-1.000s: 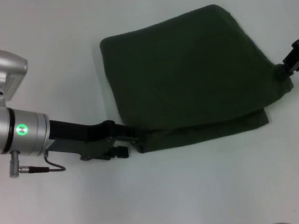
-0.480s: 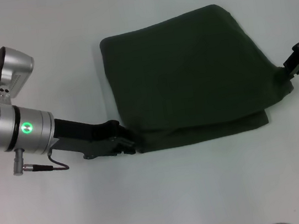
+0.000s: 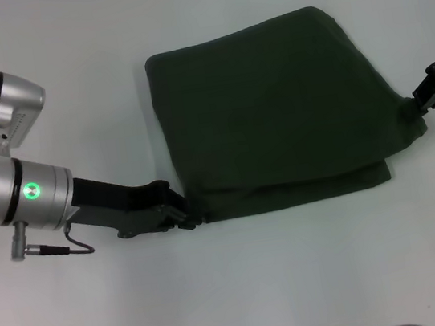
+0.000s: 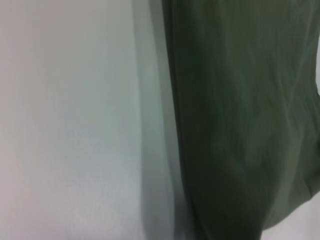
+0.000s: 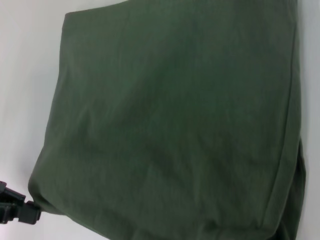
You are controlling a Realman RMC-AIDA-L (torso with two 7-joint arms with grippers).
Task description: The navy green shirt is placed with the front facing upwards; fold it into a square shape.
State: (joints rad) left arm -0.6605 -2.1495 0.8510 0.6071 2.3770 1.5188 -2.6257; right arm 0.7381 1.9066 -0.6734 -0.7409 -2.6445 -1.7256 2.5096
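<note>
Since half a sec ago, little moved: left gripper [image 3: 186, 214] dipped at navy green shirt [image 3: 274, 106] lower-left corner, right gripper [image 3: 418, 102] mid-right edge; right pinching cloth, left still closing, fold nearly done

Even, bright, diffuse light falls on the white table [image 3: 299, 281], which takes a faint blue-green cast. Shadows are soft: a thin dark line under the folded shirt [image 3: 274, 106] edge beside the left end effector [image 3: 191, 215], and a pale blurred band along the cloth in the left wrist view. The silver arm housing [image 3: 19, 191] behind that end effector shows mild glare and a glowing green indicator [image 3: 32, 190]. The left wrist view is out of focus throughout. The right wrist view is softly blurred, its fabric weave barely resolved.
</note>
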